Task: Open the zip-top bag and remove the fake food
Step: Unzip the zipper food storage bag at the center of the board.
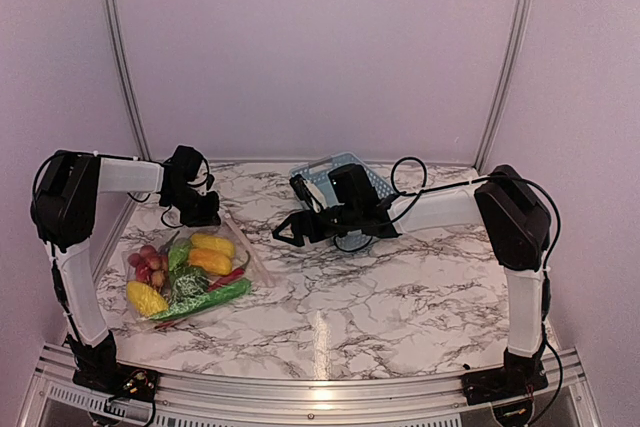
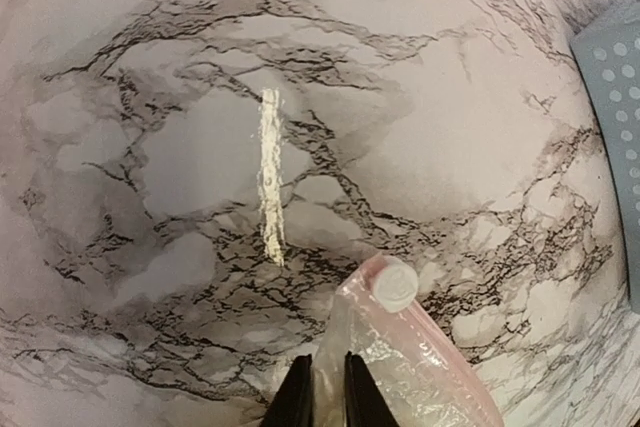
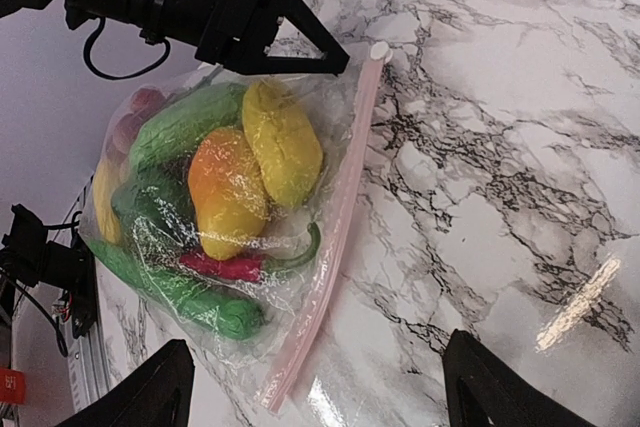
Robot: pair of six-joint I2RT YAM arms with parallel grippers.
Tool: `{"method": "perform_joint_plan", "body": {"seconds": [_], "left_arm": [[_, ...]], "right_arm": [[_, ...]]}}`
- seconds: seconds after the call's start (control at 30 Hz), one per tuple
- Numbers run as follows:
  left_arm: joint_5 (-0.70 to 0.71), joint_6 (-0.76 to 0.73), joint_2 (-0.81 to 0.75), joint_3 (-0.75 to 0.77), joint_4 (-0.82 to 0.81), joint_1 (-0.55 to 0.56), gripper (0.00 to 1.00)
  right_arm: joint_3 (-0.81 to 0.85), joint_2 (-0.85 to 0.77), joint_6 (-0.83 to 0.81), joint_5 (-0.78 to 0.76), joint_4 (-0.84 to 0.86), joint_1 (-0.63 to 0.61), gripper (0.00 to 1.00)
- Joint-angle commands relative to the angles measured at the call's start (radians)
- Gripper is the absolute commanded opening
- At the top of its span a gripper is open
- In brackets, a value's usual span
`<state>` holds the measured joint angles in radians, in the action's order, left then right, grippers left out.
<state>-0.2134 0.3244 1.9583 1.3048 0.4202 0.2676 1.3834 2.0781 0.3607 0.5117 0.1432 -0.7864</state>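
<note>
Film at one corner of the zip-top bag [image 3: 335,117], pinched in the left gripper [image 2: 330,387]: jaws almost closed on clear plastic, just beside the white slider [image 2: 393,285], not on it. Lies flat on the bench [image 1: 400,297], well left of the blue-grey basket [image 1: 322,173] and nearer the arm bases than it. Looks zipped along the pink strip [image 3: 322,237], with the fake food [image 3: 235,187] all inside in yellow, orange, green and red pieces. Closer to the basket, between it and the bag, right gripper [image 3: 325,387]: jaws wide, holding nothing, facing the strip.

Likely trouble from here:
- Could slip off thin crinkly film.
- Could drag the whole loaded bag over the slick bench, with nothing pinning its other end.
- Could lift a single layer and leave the zip shut, or bunch the strip and jam the slider.
</note>
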Motion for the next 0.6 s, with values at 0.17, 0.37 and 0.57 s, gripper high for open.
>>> {"method": "perform_joint_plan", "body": {"seconds": [0.17,0.37,0.57], "left_arm": [[-0.027,-0.015,-0.049,-0.009,-0.051,0.058,0.00],[-0.035,0.005,-0.134,-0.037,-0.112,0.119,0.00],[-0.076,0.034,-0.223,-0.102,-0.195,0.172,0.00]], "right_arm": [[0.023,0.015,-0.020,-0.007,0.000,-0.001,0.84],[0.018,-0.018,-0.030,-0.035,-0.008,-0.002,0.83],[0.015,-0.047,-0.036,-0.051,-0.017,-0.002,0.81]]}}
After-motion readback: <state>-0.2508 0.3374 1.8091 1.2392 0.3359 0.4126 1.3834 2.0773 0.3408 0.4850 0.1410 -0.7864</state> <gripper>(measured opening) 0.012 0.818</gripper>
